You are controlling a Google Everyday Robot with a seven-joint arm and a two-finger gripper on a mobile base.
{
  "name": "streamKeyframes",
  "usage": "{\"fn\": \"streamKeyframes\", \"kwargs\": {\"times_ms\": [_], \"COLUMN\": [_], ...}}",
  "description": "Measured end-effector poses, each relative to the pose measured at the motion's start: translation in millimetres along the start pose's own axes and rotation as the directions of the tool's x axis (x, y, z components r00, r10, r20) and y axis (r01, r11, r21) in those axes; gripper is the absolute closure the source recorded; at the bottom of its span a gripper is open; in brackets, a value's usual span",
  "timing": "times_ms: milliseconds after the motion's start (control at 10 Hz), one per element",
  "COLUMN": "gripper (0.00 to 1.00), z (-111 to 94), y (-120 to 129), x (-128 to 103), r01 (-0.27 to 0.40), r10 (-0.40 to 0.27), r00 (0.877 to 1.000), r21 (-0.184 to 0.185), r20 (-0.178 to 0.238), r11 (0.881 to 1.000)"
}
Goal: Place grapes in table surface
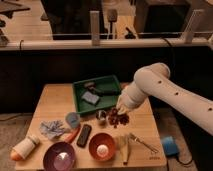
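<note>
1. Grapes (119,119) show as a dark red cluster over the table surface (54,100). They are just in front of the near right corner of the green tray (96,80) and outside it.
2. Whether the cluster already rests on the wood or hangs above it, I cannot tell.
3. The gripper (119,108) sits directly on top of the cluster, at the end of the white arm (165,92) that reaches in from the right. The wrist hides it, so I cannot tell whether it is spread or pinching the bunch.
4. I cannot say whether the carrying part is done, though the grapes are over bare tabletop and in no container. What seems left is any lowering still needed, a confirmed release and lifting the arm clear.
5. A small shiny silvery ball (102,116) lies just left of the cluster in view.
6. The orange bowl (102,146) stands near, toward the front edge, with wooden utensils (126,146) to its right. The purple bowl (60,156) and a crumpled cloth (52,129) are well apart on the left.
</note>
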Motion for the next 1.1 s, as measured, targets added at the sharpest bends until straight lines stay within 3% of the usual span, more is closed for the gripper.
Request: {"fn": "streamKeyframes", "kwargs": {"times_ms": [200,400,800,1100], "gripper": [0.39,0.22,0.20,0.20], "z": [25.3,43.7,65.4,55.3], "y": [-2.4,-5.1,-3.7,-2.4], "x": [20.0,36.7,51.6,42.0], "r01": [-0.022,-0.056,-0.119,-0.088], "r10": [0.022,0.056,0.120,0.087], "r00": [1.000,0.998,0.992,0.996], "r21": [-0.017,-0.011,-0.025,-0.037], "r20": [0.011,0.035,0.034,-0.028], "r11": [1.000,0.998,0.993,0.995]}}
